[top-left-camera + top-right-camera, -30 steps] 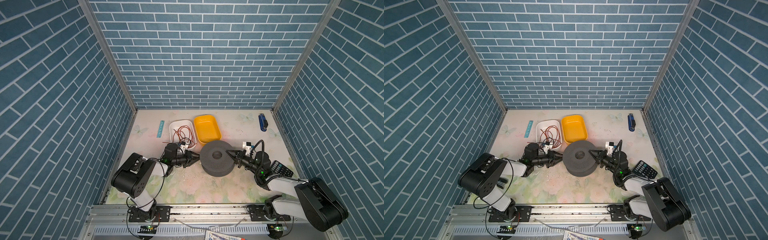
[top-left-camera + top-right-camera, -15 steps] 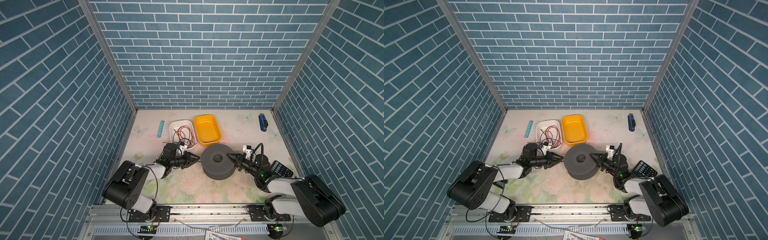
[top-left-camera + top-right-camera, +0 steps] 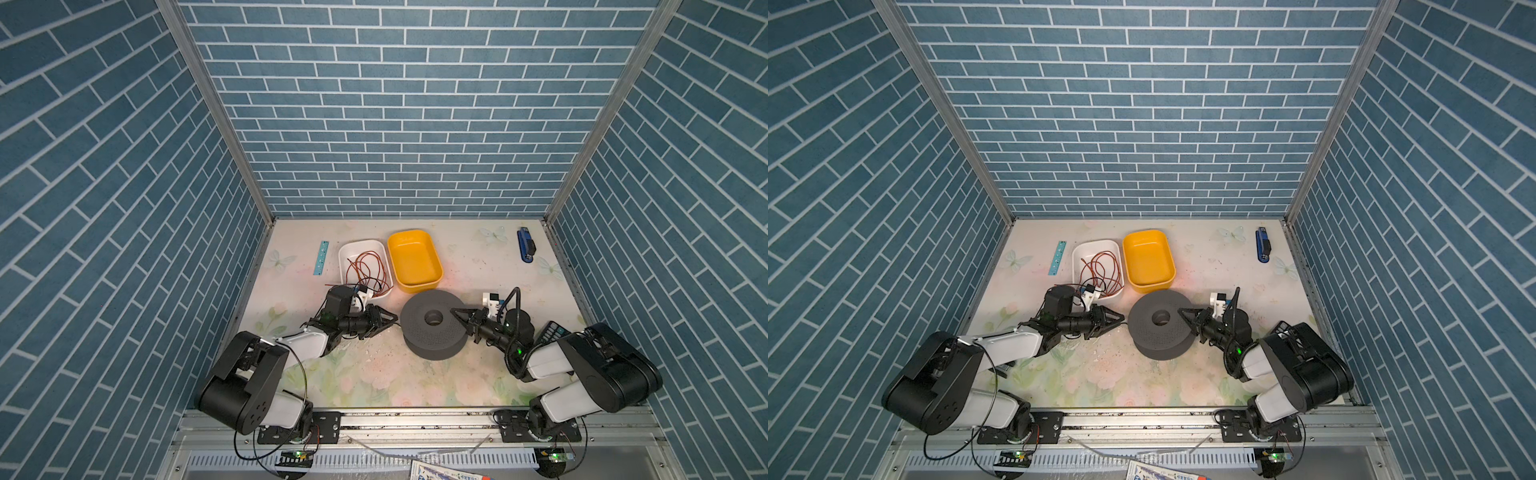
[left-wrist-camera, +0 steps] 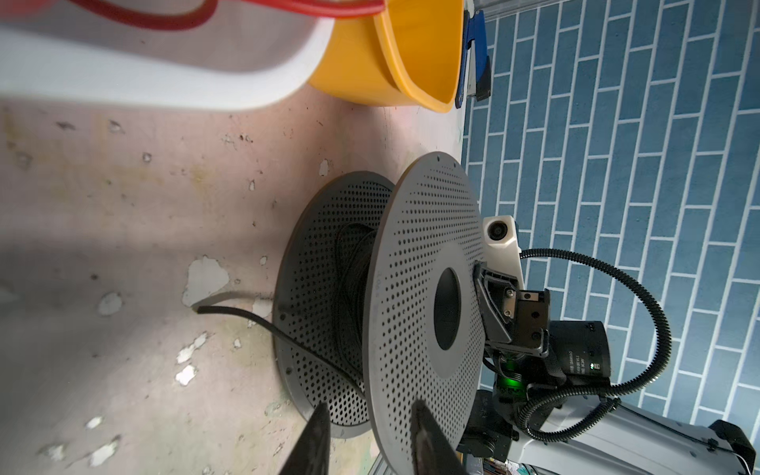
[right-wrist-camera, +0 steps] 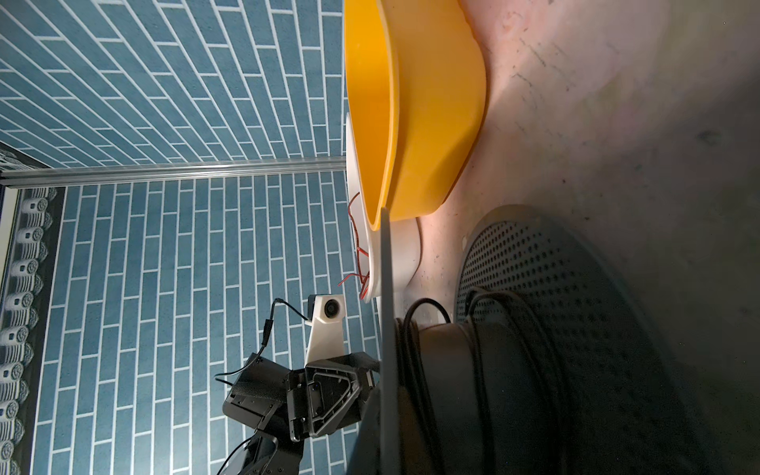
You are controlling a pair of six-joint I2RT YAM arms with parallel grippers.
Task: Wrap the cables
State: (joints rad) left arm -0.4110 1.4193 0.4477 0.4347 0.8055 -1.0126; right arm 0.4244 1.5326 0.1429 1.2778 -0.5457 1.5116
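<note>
**Loose tail may unwind**

My right pincer [image 3: 456, 312] is clamped on the upper flange of the grey spool [image 3: 432, 338]. My left pincer [image 3: 390, 322] stands parted, empty, just beside its rim. The black cable [image 4: 349, 271] sits wound on the hub, its tail trailing onto the table [image 4: 123, 205]. If I turn the spool without catching that tail, I reckon coils could slacken.

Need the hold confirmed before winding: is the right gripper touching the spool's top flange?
Touching. In the left wrist view a finger of the right gripper lies flat against the top flange of the spool, beside the hub hole, with no gap showing.
</note>
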